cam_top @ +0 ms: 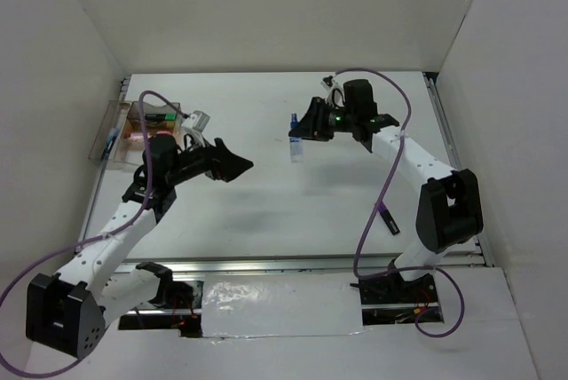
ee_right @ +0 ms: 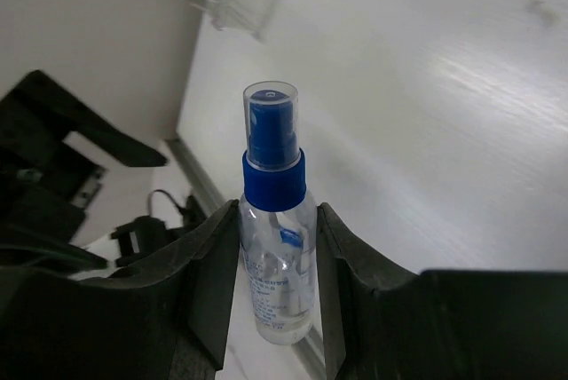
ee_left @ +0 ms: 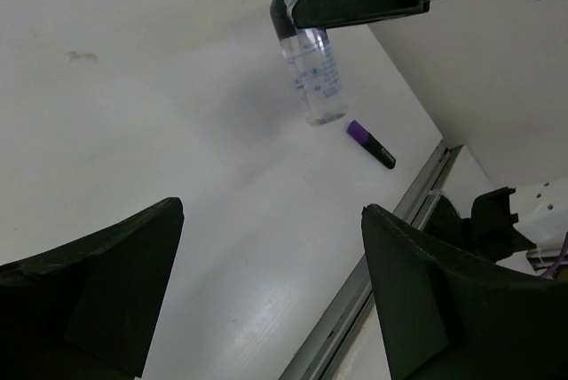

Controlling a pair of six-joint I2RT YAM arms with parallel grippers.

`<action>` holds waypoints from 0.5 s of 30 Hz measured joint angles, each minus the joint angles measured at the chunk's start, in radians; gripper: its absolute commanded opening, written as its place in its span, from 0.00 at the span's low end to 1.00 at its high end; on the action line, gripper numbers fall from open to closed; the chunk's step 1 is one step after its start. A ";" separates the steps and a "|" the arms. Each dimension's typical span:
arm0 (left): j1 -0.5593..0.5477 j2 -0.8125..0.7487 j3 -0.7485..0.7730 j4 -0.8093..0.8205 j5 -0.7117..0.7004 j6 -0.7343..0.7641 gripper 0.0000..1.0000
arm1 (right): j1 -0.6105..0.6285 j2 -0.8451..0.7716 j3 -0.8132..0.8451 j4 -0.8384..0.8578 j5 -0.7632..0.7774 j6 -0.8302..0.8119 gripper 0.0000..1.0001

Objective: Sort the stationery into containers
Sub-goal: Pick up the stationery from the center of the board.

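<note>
Blue-capped bottle (ee_right: pixel 275 220) is clamped by the right gripper (ee_right: pixel 273 260), well right of the clear box (cam_top: pixel 131 122), apparently held aloft. Left gripper (ee_left: pixel 272 211) is spread wide, empty, nearer the box. Bottle should be kept upright and released only inside the box walls.

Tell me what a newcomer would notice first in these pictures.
The blue-capped clear bottle, clamped in the right gripper, sits centre scene. Next comes the left gripper, open and empty, facing it, with the clear box of stationery at the far left. A purple-ended highlighter lies alone at the near right.
</note>
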 measured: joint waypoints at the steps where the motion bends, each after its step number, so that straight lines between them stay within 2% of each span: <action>1: -0.026 0.021 0.006 0.025 -0.016 -0.019 0.94 | 0.021 0.000 0.003 0.043 -0.012 0.045 0.00; 5: -0.060 0.097 0.008 0.115 -0.062 -0.084 0.94 | 0.089 0.023 0.027 0.109 -0.041 0.188 0.00; 15: -0.072 0.185 0.057 0.178 -0.099 -0.172 0.92 | 0.179 0.077 0.072 0.145 -0.061 0.307 0.00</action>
